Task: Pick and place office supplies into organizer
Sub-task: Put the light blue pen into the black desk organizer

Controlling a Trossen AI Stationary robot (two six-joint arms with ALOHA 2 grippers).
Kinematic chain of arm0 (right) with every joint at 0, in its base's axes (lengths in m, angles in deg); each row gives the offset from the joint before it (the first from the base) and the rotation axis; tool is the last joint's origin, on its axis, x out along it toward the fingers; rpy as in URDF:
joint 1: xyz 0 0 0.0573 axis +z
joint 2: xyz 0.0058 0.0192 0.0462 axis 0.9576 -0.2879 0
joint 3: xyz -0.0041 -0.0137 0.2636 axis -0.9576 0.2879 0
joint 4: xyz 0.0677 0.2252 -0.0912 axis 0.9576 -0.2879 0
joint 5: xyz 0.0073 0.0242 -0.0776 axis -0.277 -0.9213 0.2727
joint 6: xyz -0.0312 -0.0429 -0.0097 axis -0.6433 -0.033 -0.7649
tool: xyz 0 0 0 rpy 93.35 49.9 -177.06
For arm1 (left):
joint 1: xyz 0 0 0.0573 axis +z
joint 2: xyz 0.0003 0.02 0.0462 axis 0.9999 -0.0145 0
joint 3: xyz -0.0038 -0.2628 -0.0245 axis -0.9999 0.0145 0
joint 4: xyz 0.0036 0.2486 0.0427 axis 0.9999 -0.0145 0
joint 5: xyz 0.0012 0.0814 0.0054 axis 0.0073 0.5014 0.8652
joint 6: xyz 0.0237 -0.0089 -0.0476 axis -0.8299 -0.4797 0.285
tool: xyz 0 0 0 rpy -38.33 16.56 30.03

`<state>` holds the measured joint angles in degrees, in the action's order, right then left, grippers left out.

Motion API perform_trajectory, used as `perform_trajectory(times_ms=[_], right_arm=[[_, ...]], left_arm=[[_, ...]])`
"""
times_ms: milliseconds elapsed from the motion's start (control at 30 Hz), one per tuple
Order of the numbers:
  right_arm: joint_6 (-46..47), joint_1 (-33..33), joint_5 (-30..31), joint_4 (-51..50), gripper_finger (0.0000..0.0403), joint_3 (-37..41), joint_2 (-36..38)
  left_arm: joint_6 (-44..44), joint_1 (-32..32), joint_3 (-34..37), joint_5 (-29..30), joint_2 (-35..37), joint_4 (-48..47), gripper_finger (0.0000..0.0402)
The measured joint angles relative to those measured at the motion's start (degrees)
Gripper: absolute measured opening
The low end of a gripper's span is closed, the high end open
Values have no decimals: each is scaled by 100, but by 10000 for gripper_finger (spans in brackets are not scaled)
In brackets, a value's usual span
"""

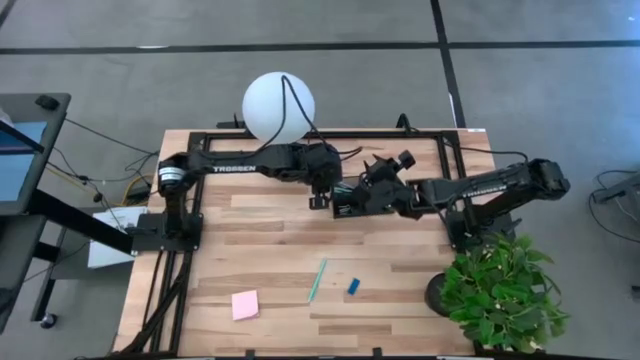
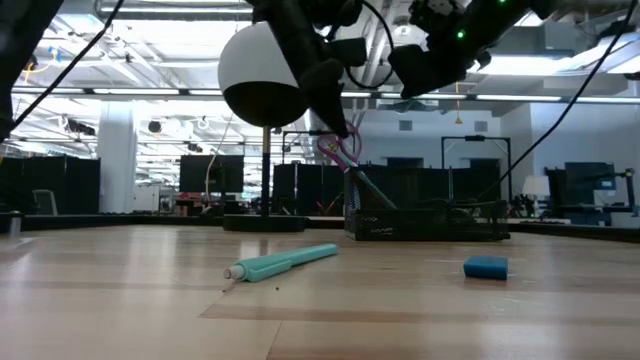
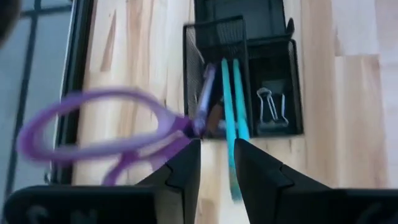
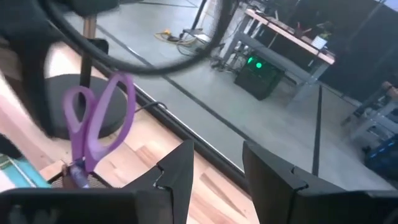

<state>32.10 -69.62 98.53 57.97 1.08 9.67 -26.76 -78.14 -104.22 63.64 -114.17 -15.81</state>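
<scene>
High view: the left arm reaches from the table's left edge toward the far middle, its left gripper (image 1: 322, 190) above the small black mesh organizer tray (image 1: 345, 205). The right arm stretches in from the right, its right gripper (image 1: 372, 182) just beside the same tray. On the wooden table (image 1: 270, 240) nearer the front lie a thin teal pen (image 1: 317, 280), a small blue eraser (image 1: 353, 286) just to its right, and a square pink sticky-note pad (image 1: 245, 304), well apart to the left.

Low view: both arms descend from above. The purple-handled scissors (image 2: 340, 148) stand tilted, handles up, with their lower end in the organizer's left part. The teal pen lies in front, the blue eraser to its right.

Left wrist view: the left gripper's two dark fingers (image 3: 186, 171) stand a little apart with nothing between them; the scissors' purple loops sit beside them, apparently just free of them. The blades go down into a tall compartment beside two teal pens (image 3: 231, 99); a clip (image 3: 269, 109) lies in the neighbouring compartment.

Right wrist view: the right gripper's fingers (image 4: 177, 171) are parted and empty, the scissors' handles off to one side.
</scene>
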Motion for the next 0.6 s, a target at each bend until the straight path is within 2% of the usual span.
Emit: perform_trajectory(times_ms=[67, 200, 333, 433, 500, 600], right_arm=[[-31, -67, -137, -31, 131, 1, 0], [94, -226, -535, 271, 131, 307, 0], [-339, -465, -1367, 1009, 131, 624, -2], [-923, -620, -2663, 1909, 131, 745, -2], [-1317, -694, -3993, 2359, 131, 739, 2], [-1937, -736, -6203, 2451, 131, 741, 0]], left_arm=[[320, 0, -182, -119, 42, -446, 94], [799, -26, -579, -851, 256, -1681, 89], [1198, -240, -613, -730, 809, -2069, 87], [1802, -594, -468, -165, 1321, -2030, 87], [2160, -976, -225, 227, 1623, -2000, 87], [2854, -1742, 421, 1014, 2014, -1851, 87]])
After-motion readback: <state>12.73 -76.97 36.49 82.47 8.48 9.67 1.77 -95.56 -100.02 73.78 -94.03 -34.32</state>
